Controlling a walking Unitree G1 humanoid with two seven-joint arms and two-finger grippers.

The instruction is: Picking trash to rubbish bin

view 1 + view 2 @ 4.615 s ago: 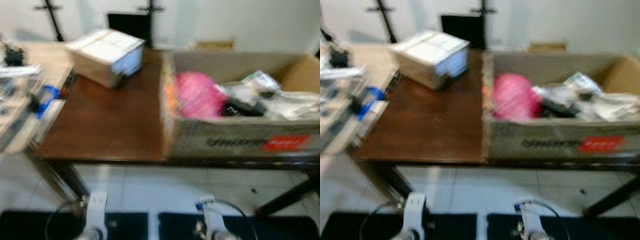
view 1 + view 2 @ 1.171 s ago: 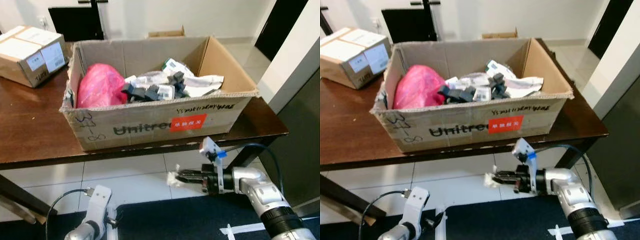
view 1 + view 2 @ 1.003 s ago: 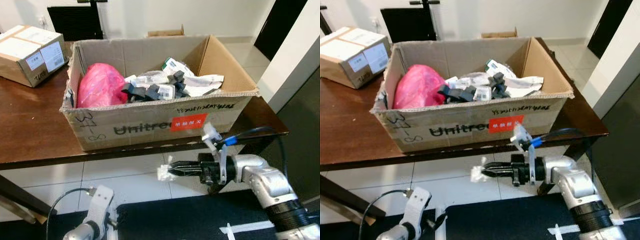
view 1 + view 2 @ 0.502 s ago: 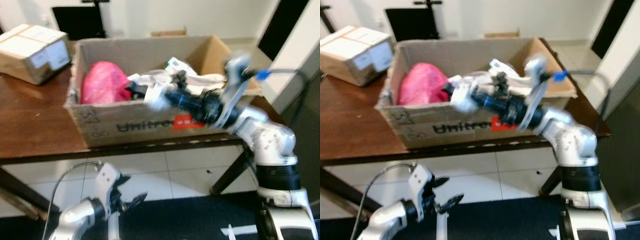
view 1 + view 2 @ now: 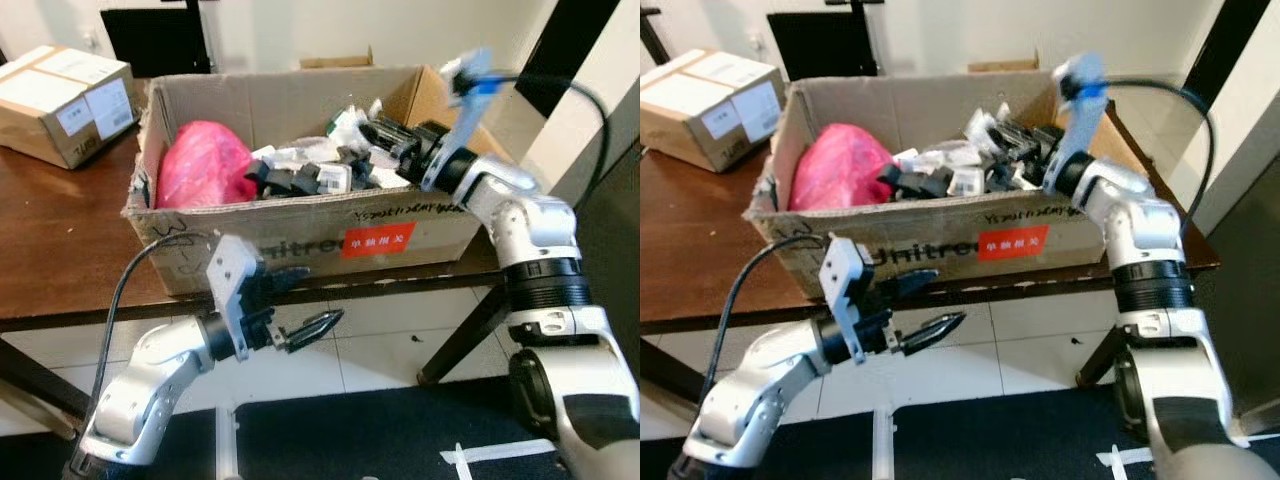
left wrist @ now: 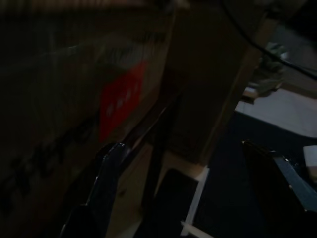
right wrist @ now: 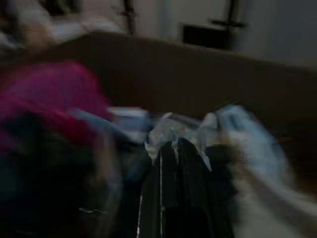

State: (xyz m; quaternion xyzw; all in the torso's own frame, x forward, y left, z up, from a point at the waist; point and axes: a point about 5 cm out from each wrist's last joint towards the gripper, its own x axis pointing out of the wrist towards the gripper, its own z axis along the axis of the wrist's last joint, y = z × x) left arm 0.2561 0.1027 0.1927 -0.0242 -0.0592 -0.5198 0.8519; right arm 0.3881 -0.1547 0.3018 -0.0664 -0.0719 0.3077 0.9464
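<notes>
The brown surface (image 5: 70, 260) carries a big open carton (image 5: 300, 225), the bin here, with a small taped box (image 5: 65, 100) behind it to the left. The carton front shows part of the black word "Unitree", hidden in part by the left arm, a red sticker (image 5: 378, 240) with white characters too small to read, and some handwriting above it that I cannot make out. Inside lie a pink bag (image 5: 205, 165) and a heap of wrappers and black parts.

The right end effector (image 7: 172, 145) reaches over the carton, its fingers pressed together on a crumpled white scrap (image 7: 171, 130); the wrist view is blurred. The left end effector (image 5: 923, 303) hangs below the surface's front edge, fingers spread, empty.
</notes>
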